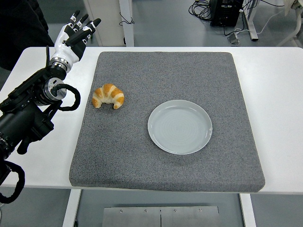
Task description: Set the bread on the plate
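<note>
A golden croissant (pixel 108 96) lies on the left part of the grey mat (pixel 165 61). An empty pale grey plate (pixel 180 126) sits to its right, near the mat's middle. My left hand (pixel 76 32) is raised over the table's far left, up and to the left of the croissant, fingers spread and holding nothing. The left arm (pixel 28 113) comes in from the left edge. No right arm shows.
The mat covers most of the white table (pixel 270 94). Beyond the far edge are table legs, cables and a black box on the floor. A dark shape stands at the top left corner.
</note>
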### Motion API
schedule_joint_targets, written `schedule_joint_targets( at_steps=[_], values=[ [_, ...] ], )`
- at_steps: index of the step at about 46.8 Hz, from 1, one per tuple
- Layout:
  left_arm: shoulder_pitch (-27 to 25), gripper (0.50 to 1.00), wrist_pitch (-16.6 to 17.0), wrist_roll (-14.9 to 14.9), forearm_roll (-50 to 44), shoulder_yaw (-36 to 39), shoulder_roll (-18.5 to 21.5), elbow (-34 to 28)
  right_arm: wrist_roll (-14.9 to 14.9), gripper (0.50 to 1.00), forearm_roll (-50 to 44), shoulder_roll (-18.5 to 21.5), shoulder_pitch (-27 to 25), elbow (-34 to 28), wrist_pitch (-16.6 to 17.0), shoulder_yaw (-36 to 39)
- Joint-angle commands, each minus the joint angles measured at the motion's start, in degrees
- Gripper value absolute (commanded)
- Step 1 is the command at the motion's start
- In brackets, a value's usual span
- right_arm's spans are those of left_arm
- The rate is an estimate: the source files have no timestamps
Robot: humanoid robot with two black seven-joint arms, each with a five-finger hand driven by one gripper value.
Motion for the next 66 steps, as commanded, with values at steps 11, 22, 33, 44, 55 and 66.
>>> schedule_joint_targets(
  at_steps=[11,22,33,44,55,66],
  values=[
    [-0.02,0.969,-0.01,0.08,-0.52,-1.00,-0.10,0.00,0.00,1.000,0.00,0.00,0.02,0.00,0.00,0.00],
    [-0.02,0.969,0.08,0.51,-1.13,-1.36,-0.10,0.00,0.00,1.000,0.00,0.00,0.02,0.00,0.00,0.00],
    [0.06,0.969,0.26,0.69,-0.87,-1.09,-0.10,0.00,0.00,1.000,0.00,0.00,0.02,0.00,0.00,0.00],
    [-0.11,0.968,0.26,4.29,-0.17,-1.00,0.61,-0.09,0.00,1.000,0.00,0.00,0.02,0.00,0.00,0.00],
    [-0.46,0.968,-0.18,5.17,0.10,-0.57,2.98,-0.97,0.00,1.000,0.00,0.00,0.02,0.00,0.00,0.00],
    [0.42,0.968,-0.01,5.08,2.29,1.72,8.07,-8.43,0.00,1.000,0.00,0.00,0.02,0.00,0.00,0.00]
  ],
)
